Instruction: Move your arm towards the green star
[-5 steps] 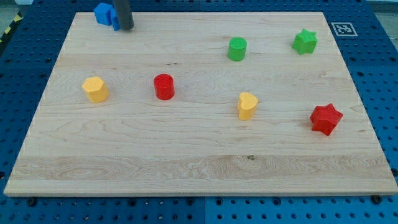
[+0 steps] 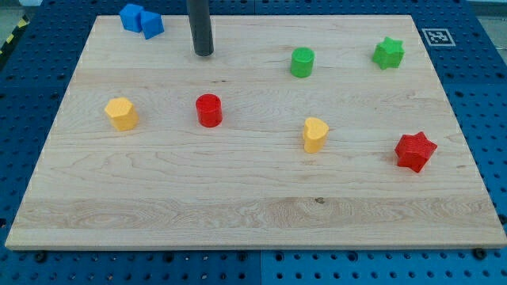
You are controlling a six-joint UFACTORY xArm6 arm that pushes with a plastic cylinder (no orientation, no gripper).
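Green star (image 2: 388, 53) sits at the view's top right. My tip (image 2: 203, 53) rests well left of it, beyond the red cylinder. No fingers exist on this rod.

The counter (image 2: 238, 182) is pale wood with a visible grain running across it, smooth and matt, with one small dark knot near the view's bottom. Around it lies a blue perforated base plate (image 2: 491, 119), hard and slightly shiny. The rod (image 2: 201, 24) looks like dark, smooth, matt material down to my tip (image 2: 203, 53). The green star (image 2: 388, 53), green cylinder (image 2: 302, 62), red cylinder (image 2: 209, 110), red star (image 2: 415, 151), two yellow blocks (image 2: 121, 113) (image 2: 314, 134) and blue blocks (image 2: 140, 19) look like smooth, matt plastic. A printed black-and-white marker (image 2: 435, 36) sits flat, like paper.
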